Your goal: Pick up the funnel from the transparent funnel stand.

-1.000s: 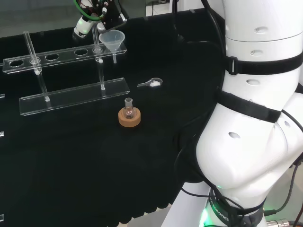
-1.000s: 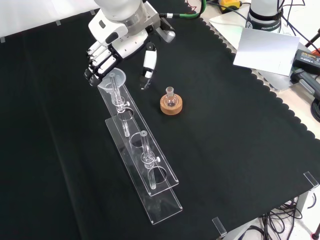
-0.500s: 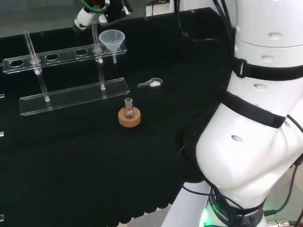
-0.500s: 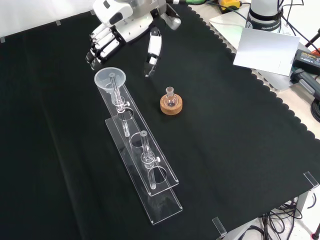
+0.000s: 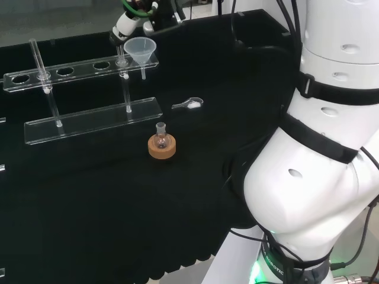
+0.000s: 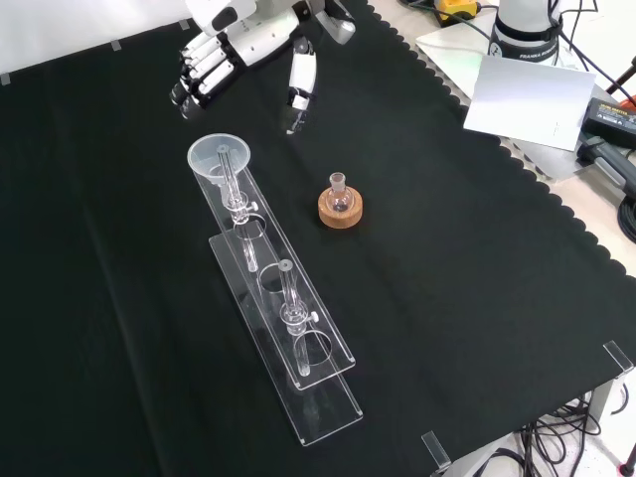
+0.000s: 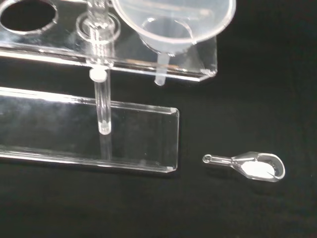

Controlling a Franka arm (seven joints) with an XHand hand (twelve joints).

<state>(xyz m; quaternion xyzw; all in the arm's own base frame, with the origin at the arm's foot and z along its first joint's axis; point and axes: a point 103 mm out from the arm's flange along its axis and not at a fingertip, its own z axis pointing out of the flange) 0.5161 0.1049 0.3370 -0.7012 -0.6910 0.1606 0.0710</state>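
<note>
Funnel (image 6: 220, 157) sits in its clear stand (image 6: 288, 328); hand (image 6: 234, 50) hovers beyond, fingers (image 6: 199, 79) released, no writing legible.

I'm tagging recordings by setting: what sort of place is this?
Probably a lab bench set up for chemistry handling: a funnel in a clear funnel stand, a small flask on a cork ring, and a scoop holding white powder.

Clear plastic funnel (image 5: 140, 49) seated upright in end hole of transparent acrylic funnel stand (image 5: 89, 121), stem pointing down.
</note>
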